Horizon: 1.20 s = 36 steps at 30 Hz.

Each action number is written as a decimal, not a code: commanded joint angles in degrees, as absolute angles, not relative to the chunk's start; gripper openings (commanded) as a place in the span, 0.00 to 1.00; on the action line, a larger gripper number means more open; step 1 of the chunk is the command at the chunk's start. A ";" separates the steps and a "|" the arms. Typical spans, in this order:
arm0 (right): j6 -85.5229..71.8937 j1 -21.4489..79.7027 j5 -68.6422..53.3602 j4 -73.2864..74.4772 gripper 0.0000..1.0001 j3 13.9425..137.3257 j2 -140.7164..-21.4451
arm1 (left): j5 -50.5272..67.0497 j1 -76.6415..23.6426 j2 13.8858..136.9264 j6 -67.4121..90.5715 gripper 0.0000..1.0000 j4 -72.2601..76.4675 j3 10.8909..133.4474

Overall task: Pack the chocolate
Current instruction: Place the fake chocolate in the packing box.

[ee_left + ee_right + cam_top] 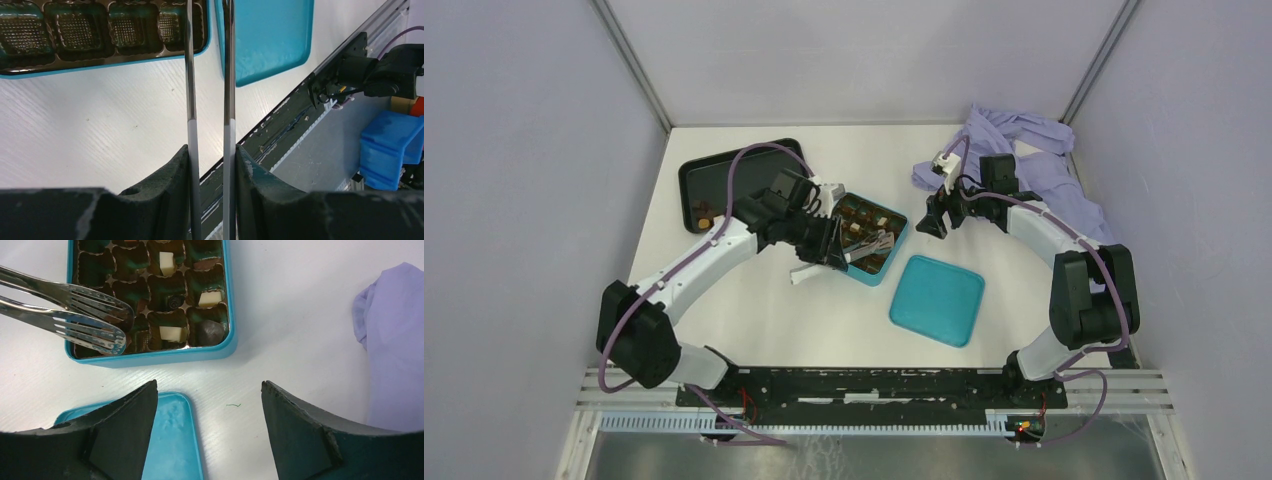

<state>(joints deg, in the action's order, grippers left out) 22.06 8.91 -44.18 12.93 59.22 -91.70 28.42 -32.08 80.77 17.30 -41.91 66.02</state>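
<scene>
Currently: left gripper [212,156] pinched on the tongs [95,302]. Their long axis runs from it rightward across the box [150,359], tips over cells on the lid [936,300] side. Chocolate [171,333] fills several cells; a piece between the tips: cannot tell. Right gripper [208,386] wide apart, empty, just right of the box. Next move is likely the left arm's, straight down.

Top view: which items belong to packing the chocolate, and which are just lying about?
Job in hand:
chocolate pieces
teal box
tongs, held in the left hand
teal lid
black tray

Lying about:
purple cloth
</scene>
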 commanded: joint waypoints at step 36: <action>21.62 8.39 -46.41 11.26 0.82 59.03 -91.67 | 22.36 -33.94 82.90 15.82 0.42 -41.38 70.22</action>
<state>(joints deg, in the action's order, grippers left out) 21.87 8.80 -45.01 12.93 59.20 -91.70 22.57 -33.63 83.77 17.28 -42.04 67.26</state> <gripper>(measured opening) 0.815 0.422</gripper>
